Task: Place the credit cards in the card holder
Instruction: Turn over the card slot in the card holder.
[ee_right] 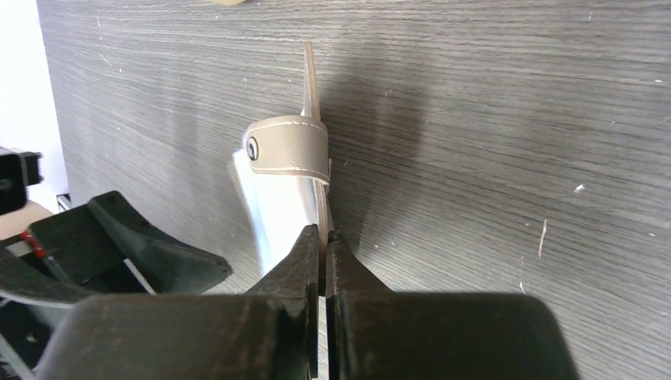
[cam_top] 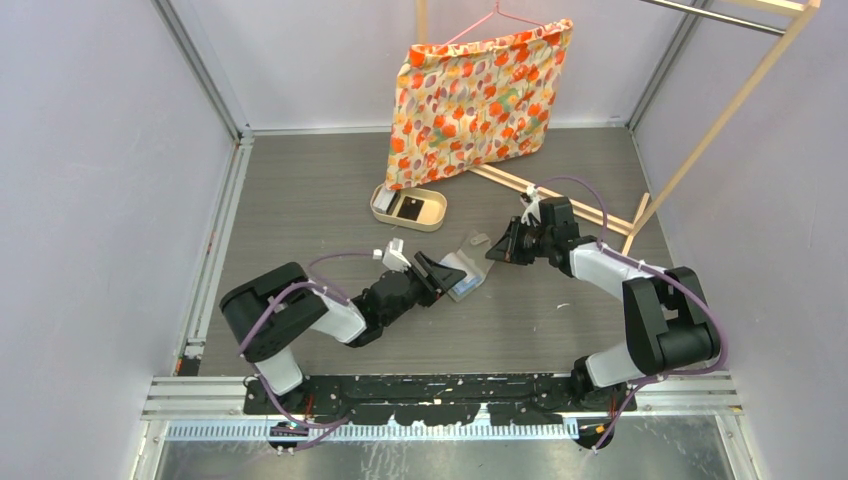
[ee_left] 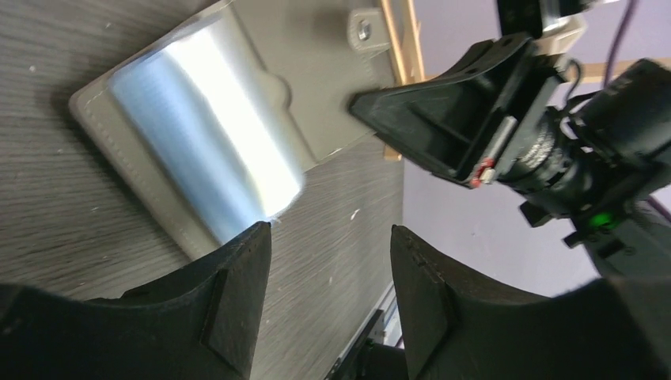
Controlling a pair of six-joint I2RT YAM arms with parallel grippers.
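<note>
Right wrist view: I see my right gripper [ee_right: 323, 233] clamped on the flat grey folding card holder [ee_right: 286, 150], which is held open above the dark woodgrain table [ee_right: 514, 119]; my left gripper [ee_left: 328, 237] sits beside it, jaws apart and empty.

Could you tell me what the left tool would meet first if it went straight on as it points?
Most likely the card holder, held open just ahead of the left tool; the right tool, pinching its far edge, comes after. Depth is unclear.

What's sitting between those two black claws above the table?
The grey card holder, held open. The top view shows it between the open left gripper and the right gripper, which pinches its edge.
</note>
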